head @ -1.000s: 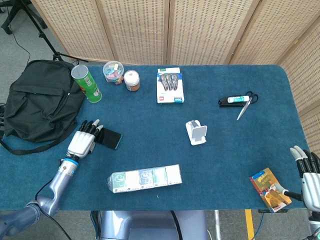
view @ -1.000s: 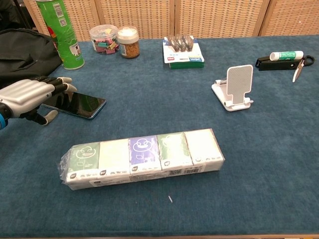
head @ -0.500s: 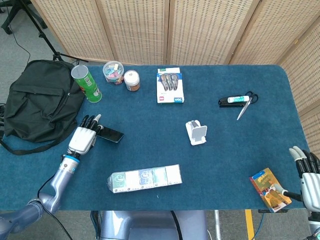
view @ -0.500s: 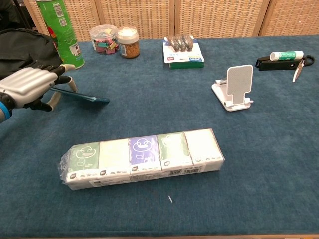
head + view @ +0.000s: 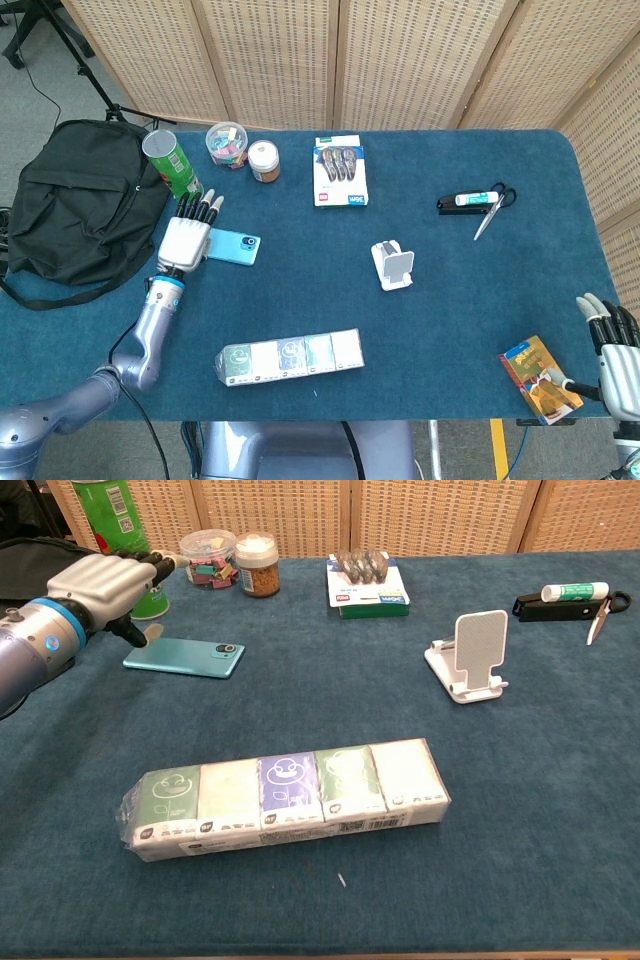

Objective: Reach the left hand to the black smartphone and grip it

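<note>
The smartphone [image 5: 236, 246] [image 5: 190, 658] lies flat on the blue table with its teal back and camera facing up. My left hand [image 5: 186, 238] [image 5: 105, 580] hovers over its left end. The fingers are stretched out towards the green can [image 5: 172, 165] [image 5: 118, 540], and the thumb hangs down over the phone's left end. Nothing is clasped in that hand. My right hand [image 5: 612, 345] shows only in the head view, at the table's near right corner, with its fingers apart and nothing in it.
A black backpack [image 5: 80, 200] lies left of the hand. Two small jars [image 5: 235, 562] and a boxed set [image 5: 368, 584] stand at the back. A tissue pack [image 5: 285, 798] lies in front, a white phone stand [image 5: 470, 658] mid-table, scissors with glue [image 5: 478, 204] far right, and an orange packet [image 5: 540, 378] near my right hand.
The phone has tipped over from screen up, through standing on edge, to teal back up, and now lies farther from me. My left hand has moved away from me with it. The right hand has stayed put.
</note>
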Available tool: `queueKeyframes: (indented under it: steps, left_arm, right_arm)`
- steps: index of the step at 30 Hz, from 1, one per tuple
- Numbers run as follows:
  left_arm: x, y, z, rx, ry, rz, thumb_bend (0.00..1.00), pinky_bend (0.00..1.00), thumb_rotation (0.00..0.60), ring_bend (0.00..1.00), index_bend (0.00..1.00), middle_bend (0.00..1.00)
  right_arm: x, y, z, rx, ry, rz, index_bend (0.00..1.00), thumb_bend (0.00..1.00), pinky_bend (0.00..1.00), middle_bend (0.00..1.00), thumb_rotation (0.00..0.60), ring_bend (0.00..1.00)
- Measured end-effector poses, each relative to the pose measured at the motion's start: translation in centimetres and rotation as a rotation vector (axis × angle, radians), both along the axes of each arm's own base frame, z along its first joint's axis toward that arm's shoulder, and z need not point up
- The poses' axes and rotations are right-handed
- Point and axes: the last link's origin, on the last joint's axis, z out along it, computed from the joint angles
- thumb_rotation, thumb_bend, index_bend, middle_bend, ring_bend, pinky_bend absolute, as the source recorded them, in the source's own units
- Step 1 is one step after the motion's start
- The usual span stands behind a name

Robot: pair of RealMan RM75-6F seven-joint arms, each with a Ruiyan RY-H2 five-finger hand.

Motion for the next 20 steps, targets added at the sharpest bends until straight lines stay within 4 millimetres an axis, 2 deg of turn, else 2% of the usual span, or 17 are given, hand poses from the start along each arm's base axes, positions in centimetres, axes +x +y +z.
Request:
queueKeyframes:
  steps: [1,3,9,12,14,20]
  left_arm:
    - [0.4,0.0,0.0,-0.001,-0.018,0.001,0.04,0.0,0.6,0.0,0.0,0.0]
    - [0.8,-0.2,0.1,-0.011,-0.047,-0.005,0.0,0.0,0.6,0.0,0.0,0.0]
    - [0.2,-2.3,2.2,-0.046,-0.098,-0.036,0.0,0.0,0.6,0.0,0.0,0.0]
    - [-1.2,-4.1,4.4,-0.058,-0.105,-0.047,0.0,0.0,0.6,0.0,0.0,0.0]
    - [-2.9,-5.7,6.6,-0.049,-0.103,-0.04,0.0,0.0,0.6,0.0,0.0,0.0]
    - [-7.0,-10.3,11.2,-0.008,-0.121,0.019,0.0,0.0,0.6,0.0,0.0,0.0]
  right_arm:
    - [0.0,0.0,0.0,0.0,0.0,0.0,0.04,0.0,0.0,0.0,0.6,0.0]
    - [0.0,-0.1,0.0,0.0,-0.003,-0.001,0.04,0.0,0.0,0.0,0.6,0.0]
    - [0.1,-0.1,0.0,0.007,-0.01,0.006,0.04,0.0,0.0,0.0,0.6,0.0]
    - [0.3,-0.1,0.0,0.009,-0.014,0.019,0.04,0.0,0.0,0.0,0.6,0.0]
    - [0.5,0.0,0.0,0.01,-0.018,0.027,0.04,0.0,0.0,0.0,0.6,0.0]
    - [0.7,0.1,0.0,0.006,0.002,0.036,0.04,0.0,0.0,0.0,0.6,0.0]
